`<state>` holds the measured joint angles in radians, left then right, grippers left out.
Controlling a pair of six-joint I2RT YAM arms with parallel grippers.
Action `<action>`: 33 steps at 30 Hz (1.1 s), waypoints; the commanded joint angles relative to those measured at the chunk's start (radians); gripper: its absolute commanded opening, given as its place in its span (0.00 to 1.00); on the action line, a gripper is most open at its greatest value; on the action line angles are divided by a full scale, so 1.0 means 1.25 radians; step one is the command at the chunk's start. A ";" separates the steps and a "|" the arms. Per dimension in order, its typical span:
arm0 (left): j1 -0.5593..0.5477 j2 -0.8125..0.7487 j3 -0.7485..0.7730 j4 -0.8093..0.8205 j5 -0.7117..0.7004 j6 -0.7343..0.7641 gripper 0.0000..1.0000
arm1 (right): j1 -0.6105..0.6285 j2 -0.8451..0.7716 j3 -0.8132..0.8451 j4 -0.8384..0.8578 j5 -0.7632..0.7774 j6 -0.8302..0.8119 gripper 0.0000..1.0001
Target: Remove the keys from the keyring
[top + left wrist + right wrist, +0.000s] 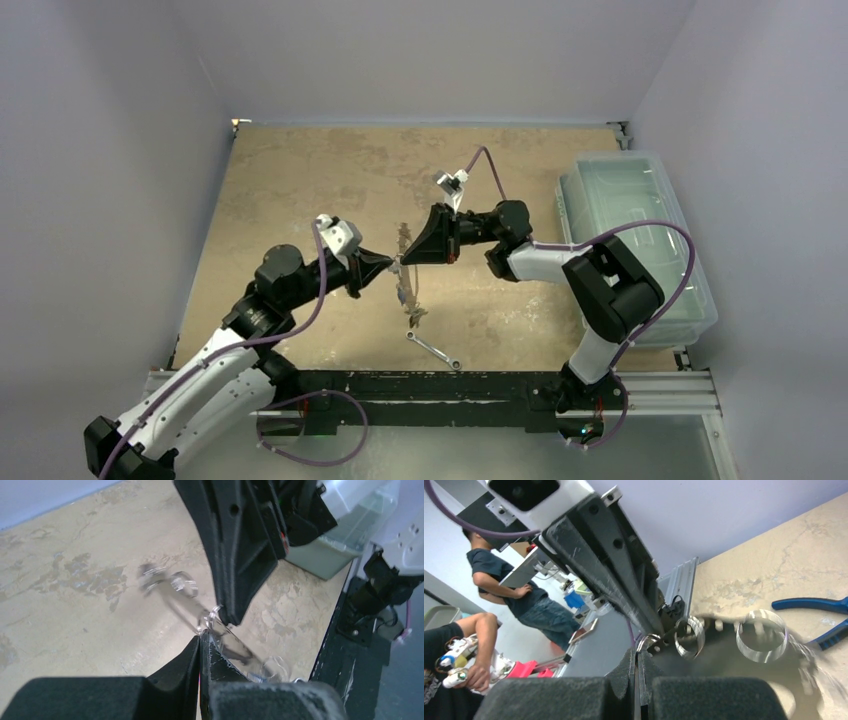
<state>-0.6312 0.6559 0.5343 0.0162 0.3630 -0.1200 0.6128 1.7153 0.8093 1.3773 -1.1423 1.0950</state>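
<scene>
Left gripper [201,639] fills the bottom of its own wrist view, fingers pressed shut and pinching the keyring [210,620]. Right gripper [230,619] meets it tip to tip, fingers likewise closed, apparently on the same ring, though blur obscures the contact. Keyring is suspended above mid-table [300,190], between both arms. Keys [413,314] dangle beneath it, count unreadable.
</scene>
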 commanded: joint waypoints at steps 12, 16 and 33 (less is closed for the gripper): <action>0.053 0.017 0.058 0.021 0.088 -0.119 0.04 | 0.011 -0.036 -0.003 0.047 -0.044 -0.011 0.00; 0.053 -0.030 0.084 -0.078 0.003 0.029 0.43 | 0.011 -0.033 -0.003 0.049 -0.051 -0.012 0.00; 0.053 0.050 0.231 -0.410 0.196 0.700 0.53 | 0.023 0.044 0.039 0.152 -0.104 0.135 0.00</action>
<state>-0.5697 0.6998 0.7906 -0.4023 0.5056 0.5526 0.6350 1.7931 0.8192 1.5032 -1.2766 1.2648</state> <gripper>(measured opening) 0.551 0.006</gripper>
